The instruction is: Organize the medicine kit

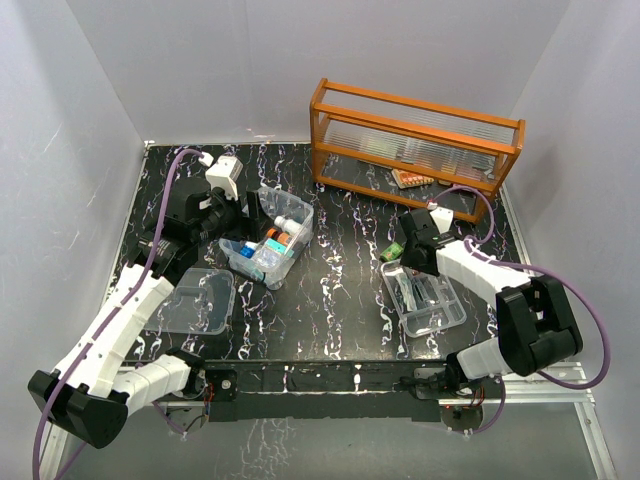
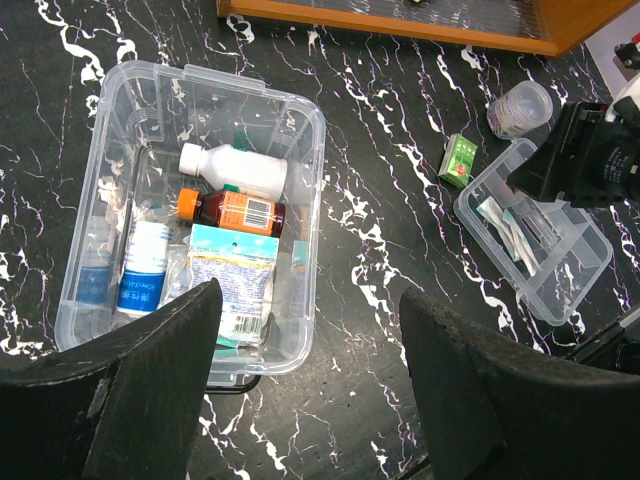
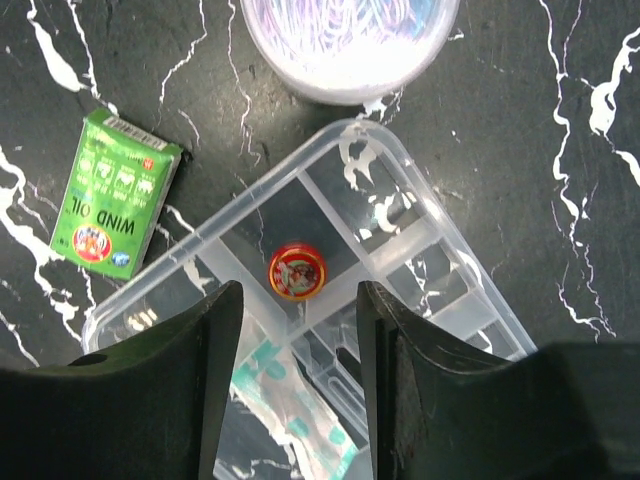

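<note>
The medicine kit (image 1: 292,237) is a clear box left of centre, lid off. In the left wrist view the kit (image 2: 300,130) holds a white bottle (image 2: 235,168), a brown bottle with an orange cap (image 2: 235,212), a blue-and-white bottle (image 2: 140,272) and a printed packet (image 2: 232,282). My left gripper (image 1: 252,212) hovers at the kit's left side, open and empty (image 2: 310,390). My right gripper (image 1: 408,260) is open and empty (image 3: 298,335) above a clear divided tray (image 1: 440,310). The tray (image 3: 420,235) holds a small red round tin (image 3: 297,271) and a plaster strip (image 3: 290,405).
The kit's clear lid (image 1: 203,298) lies front left. A green Wind Oil box (image 3: 115,195) lies beside the tray (image 1: 393,250), with a small clear cup (image 3: 350,45) just beyond it. An orange glass-fronted rack (image 1: 415,130) stands at the back right, a blister pack (image 1: 412,180) inside it.
</note>
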### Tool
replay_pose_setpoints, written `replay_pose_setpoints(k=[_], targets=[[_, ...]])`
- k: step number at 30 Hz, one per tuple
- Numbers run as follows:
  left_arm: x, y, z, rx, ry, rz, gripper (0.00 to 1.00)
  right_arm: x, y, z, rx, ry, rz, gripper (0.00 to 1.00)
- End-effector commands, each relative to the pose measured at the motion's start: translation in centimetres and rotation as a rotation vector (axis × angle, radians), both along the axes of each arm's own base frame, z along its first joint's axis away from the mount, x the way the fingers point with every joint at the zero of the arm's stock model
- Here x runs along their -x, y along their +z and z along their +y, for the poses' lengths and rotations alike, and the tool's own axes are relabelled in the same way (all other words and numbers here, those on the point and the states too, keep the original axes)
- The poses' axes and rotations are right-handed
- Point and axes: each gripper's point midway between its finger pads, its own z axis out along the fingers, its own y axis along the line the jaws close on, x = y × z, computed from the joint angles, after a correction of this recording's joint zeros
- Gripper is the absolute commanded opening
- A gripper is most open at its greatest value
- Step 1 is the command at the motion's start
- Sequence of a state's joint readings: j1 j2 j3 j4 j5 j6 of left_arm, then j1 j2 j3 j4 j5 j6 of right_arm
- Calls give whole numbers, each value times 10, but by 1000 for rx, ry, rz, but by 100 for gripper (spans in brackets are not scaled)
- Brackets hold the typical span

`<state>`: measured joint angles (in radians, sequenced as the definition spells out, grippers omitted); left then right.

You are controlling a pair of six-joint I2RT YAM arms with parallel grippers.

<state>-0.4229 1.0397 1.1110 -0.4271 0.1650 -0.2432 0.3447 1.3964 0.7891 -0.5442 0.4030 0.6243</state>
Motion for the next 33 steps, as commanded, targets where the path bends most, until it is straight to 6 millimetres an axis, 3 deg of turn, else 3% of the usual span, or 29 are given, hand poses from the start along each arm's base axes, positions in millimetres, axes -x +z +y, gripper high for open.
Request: replay_pose_setpoints(k=[1, 10, 19, 33], targets=[[-1, 16, 2, 9, 4, -45, 70, 6, 20, 5, -46, 29, -27, 49], [-4, 13, -2, 14, -4, -38, 70, 32, 12, 17, -130, 93, 29, 62], [-2, 13, -1, 14, -4, -35, 70, 39, -9, 29, -173, 146, 121, 61], [-1, 13, 1, 10, 3, -39, 70, 46, -6, 98, -326, 246, 133, 56]])
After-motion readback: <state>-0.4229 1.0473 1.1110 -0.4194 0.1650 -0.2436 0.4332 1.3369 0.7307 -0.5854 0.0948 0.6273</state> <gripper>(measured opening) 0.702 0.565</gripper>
